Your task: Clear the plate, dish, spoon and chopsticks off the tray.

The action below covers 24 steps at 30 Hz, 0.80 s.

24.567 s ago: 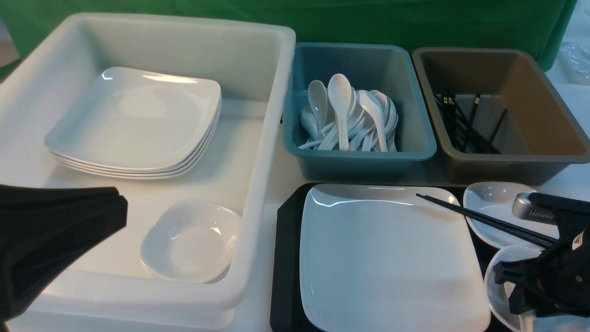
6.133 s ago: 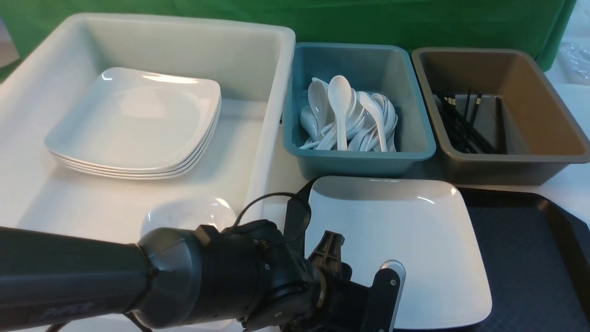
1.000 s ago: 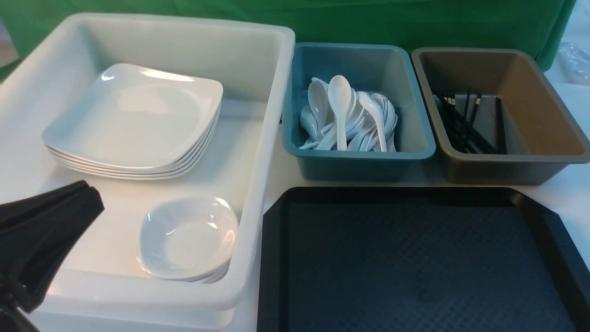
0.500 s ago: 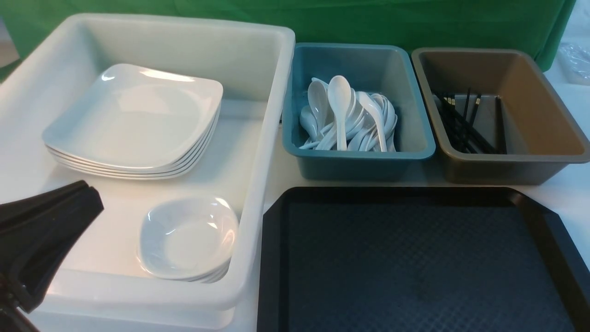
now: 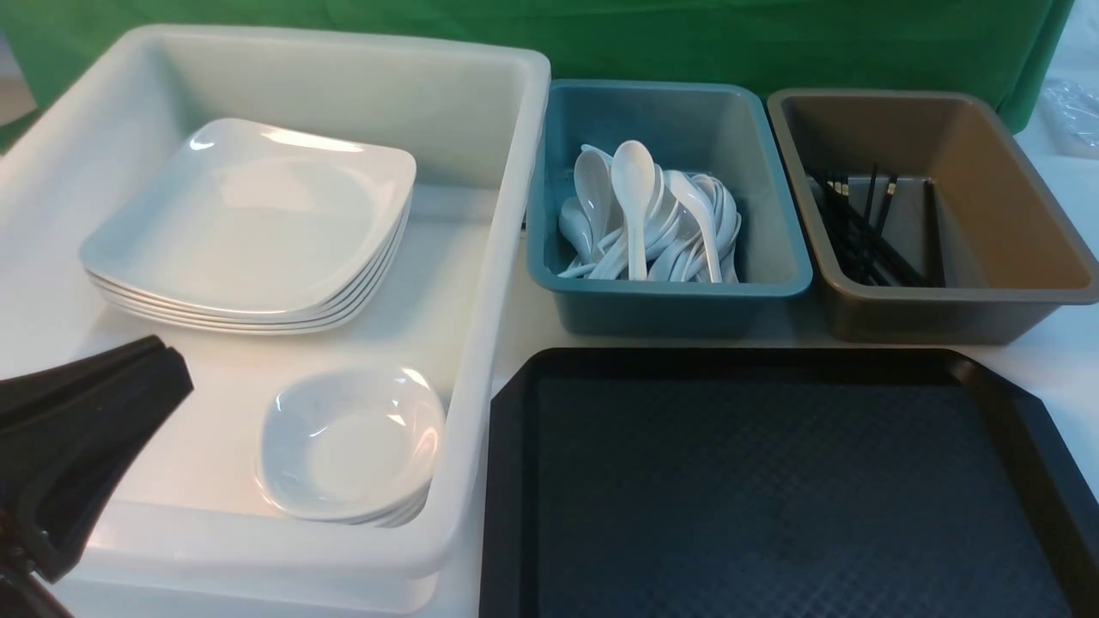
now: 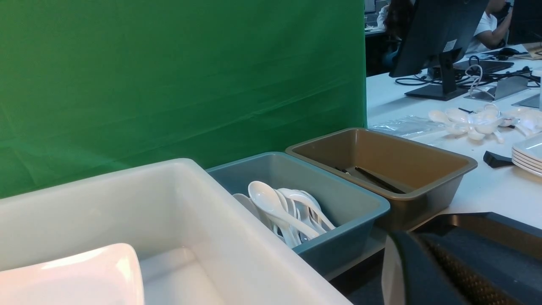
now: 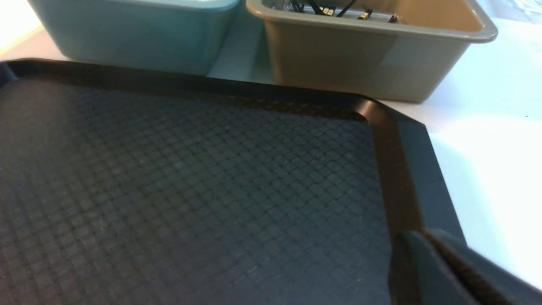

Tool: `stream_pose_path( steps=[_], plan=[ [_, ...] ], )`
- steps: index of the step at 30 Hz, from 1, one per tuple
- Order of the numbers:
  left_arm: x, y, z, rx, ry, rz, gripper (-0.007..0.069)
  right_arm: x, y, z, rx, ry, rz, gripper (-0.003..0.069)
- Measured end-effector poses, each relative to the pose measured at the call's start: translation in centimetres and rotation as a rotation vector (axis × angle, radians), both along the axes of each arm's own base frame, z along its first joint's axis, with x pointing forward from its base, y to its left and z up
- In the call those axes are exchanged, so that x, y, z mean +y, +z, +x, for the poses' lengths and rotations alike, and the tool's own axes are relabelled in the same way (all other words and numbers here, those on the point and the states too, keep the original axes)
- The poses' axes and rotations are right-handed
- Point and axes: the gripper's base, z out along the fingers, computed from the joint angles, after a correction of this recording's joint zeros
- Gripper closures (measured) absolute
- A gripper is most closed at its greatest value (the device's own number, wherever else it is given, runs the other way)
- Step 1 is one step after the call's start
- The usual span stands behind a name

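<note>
The black tray (image 5: 773,489) lies bare at the front right, also filling the right wrist view (image 7: 190,190). The plate (image 5: 249,215) tops the stack in the white tub. A small dish (image 5: 348,442) sits on others near the tub's front. White spoons (image 5: 640,219) lie heaped in the teal bin, and black chopsticks (image 5: 867,232) lie in the brown bin. My left gripper (image 5: 176,378) is shut and empty over the tub's front left corner. My right gripper (image 7: 423,239) is shut and empty over the tray's right rim.
The white tub (image 5: 506,257) takes up the left half. The teal bin (image 5: 670,300) and brown bin (image 5: 944,313) stand behind the tray. A green cloth (image 5: 687,43) hangs at the back. Beyond the brown bin are spare spoons (image 6: 474,120) and plates (image 6: 529,154).
Since the earliest frames the plate, dishes and chopsticks have left the tray; the plate now tops the tub's stack. My left arm has drawn back. Nothing has moved in the last second.
</note>
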Motion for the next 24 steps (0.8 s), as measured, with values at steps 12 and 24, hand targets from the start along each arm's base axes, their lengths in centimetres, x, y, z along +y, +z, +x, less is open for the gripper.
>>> stream_pose_path(
  steps=[12, 24],
  plan=[
    [0.0, 0.0, 0.0, 0.001, 0.0, -0.001, 0.0611, 0.0, 0.0, 0.0, 0.0, 0.0, 0.0, 0.0604],
    [2.9, -0.4, -1.3, -0.128, 0.262, -0.029, 0.0611, 0.0, 0.0, 0.0, 0.0, 0.0, 0.0, 0.057]
  ],
)
